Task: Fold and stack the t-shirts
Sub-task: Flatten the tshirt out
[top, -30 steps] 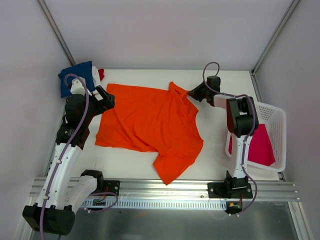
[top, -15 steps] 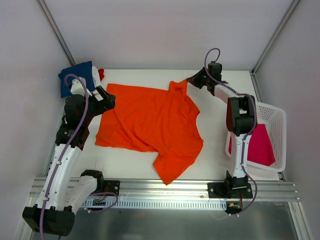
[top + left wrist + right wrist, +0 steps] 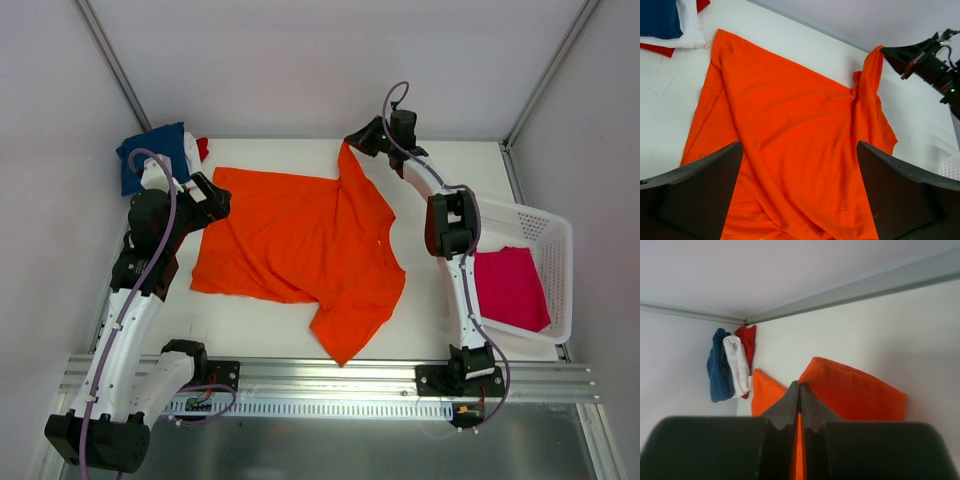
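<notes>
A bright orange t-shirt [image 3: 300,245] lies spread on the white table; it also fills the left wrist view [image 3: 790,150]. My right gripper [image 3: 352,140] is shut on the shirt's far right sleeve [image 3: 855,390] and holds it lifted near the back wall. My left gripper [image 3: 215,193] is open and empty above the shirt's left edge; its fingers [image 3: 695,195] frame the cloth. Navy, white and red t-shirts [image 3: 160,155] lie stacked at the far left corner. A magenta-pink t-shirt [image 3: 510,288] lies in the basket.
A white lattice basket [image 3: 545,235] stands at the right edge of the table [image 3: 250,325]. Grey walls enclose the back and both sides. A metal rail runs along the near edge.
My right gripper has moved left and toward the back wall, pulling the shirt's right sleeve up and leftward. The left arm has not moved.
</notes>
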Controlling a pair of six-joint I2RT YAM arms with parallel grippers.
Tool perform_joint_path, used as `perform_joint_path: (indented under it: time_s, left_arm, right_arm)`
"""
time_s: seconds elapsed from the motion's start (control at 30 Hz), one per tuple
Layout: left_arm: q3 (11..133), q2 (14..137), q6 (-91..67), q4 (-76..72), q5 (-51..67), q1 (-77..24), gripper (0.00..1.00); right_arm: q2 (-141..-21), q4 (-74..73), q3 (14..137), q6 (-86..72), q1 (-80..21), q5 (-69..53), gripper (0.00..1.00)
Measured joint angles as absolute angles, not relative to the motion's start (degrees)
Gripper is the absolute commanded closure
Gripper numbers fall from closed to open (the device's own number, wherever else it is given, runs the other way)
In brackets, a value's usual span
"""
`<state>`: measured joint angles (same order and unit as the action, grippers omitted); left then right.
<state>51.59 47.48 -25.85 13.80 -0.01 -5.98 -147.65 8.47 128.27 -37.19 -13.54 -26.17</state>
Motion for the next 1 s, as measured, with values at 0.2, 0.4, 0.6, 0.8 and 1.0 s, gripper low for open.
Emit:
perform_joint_path:
  time_s: [0.2,0.4,0.6,0.8,1.0]
  left_arm:
    - [51.6,47.4,-25.8,13.8,0.0,-6.0,0.01]
    - [51.6,47.5,-25.8,13.9,0.0,-6.0,0.01]
    - [51.6,47.6,-25.8,14.0,0.1,-6.0,0.01]
    - [51.6,48.2,-25.8,14.1,0.5,-6.0,0.01]
    - [51.6,49.0,-25.8,14.1,1.4,-6.0,0.01]
  right_arm:
    - [-151.7,6.0,126.6,-36.1,-13.8,-20.9,0.99]
    - [-151.2,1.0,124.5,-31.0,-13.6,-9.6,0.99]
    - [-150.2,-7.3,128.9,-26.8,-12.3,-2.2,0.99]
    - [-150.2,-9.9,133.8,-24.7,-9.6,0.7,1.00]
    - [-151.3,-9.1,137.9,-23.9,-9.0,1.6,0.99]
